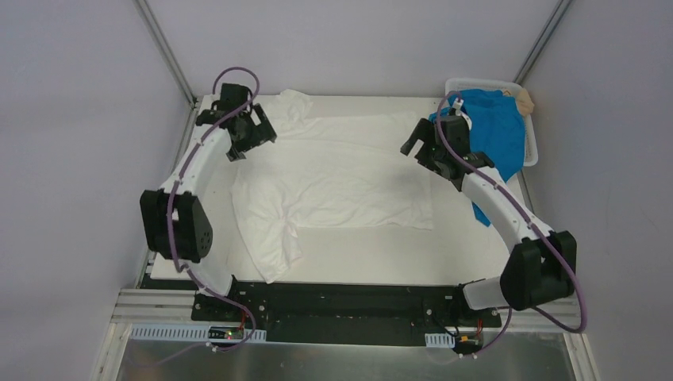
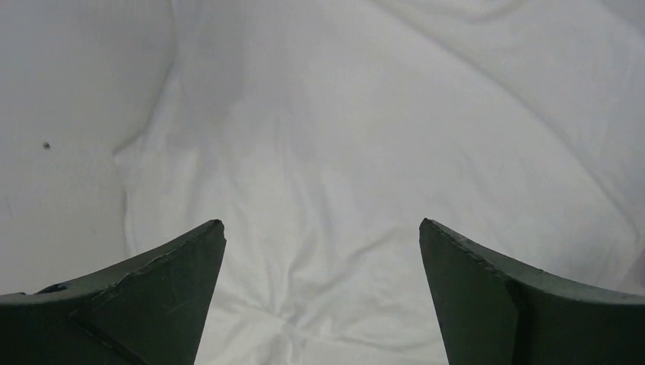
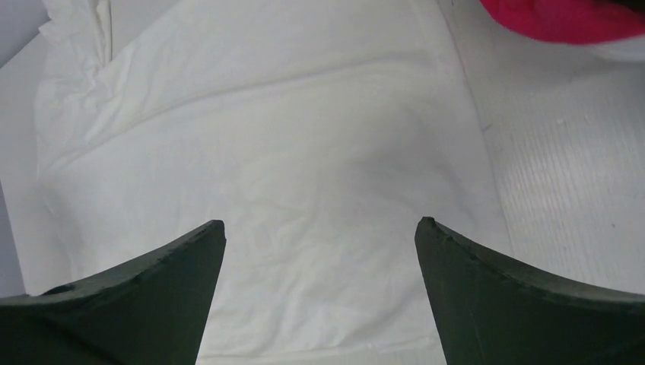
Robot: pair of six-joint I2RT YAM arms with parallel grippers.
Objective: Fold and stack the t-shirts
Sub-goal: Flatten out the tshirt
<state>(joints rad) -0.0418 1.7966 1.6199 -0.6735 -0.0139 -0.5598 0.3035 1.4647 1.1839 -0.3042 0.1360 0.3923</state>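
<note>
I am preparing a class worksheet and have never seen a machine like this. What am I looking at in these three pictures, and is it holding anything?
Two robot arms are bolted at the near edge of a table. The wide picture is from a camera above and behind them: the left gripper and right gripper hang open over a white t-shirt spread on the table. The other two pictures come from a camera on each wrist; the dark wedges are that gripper's own fingers, with the shirt below. A blue t-shirt spills from a basket at the far right corner; the right wrist view catches some pink cloth. Nothing is held.
</note>
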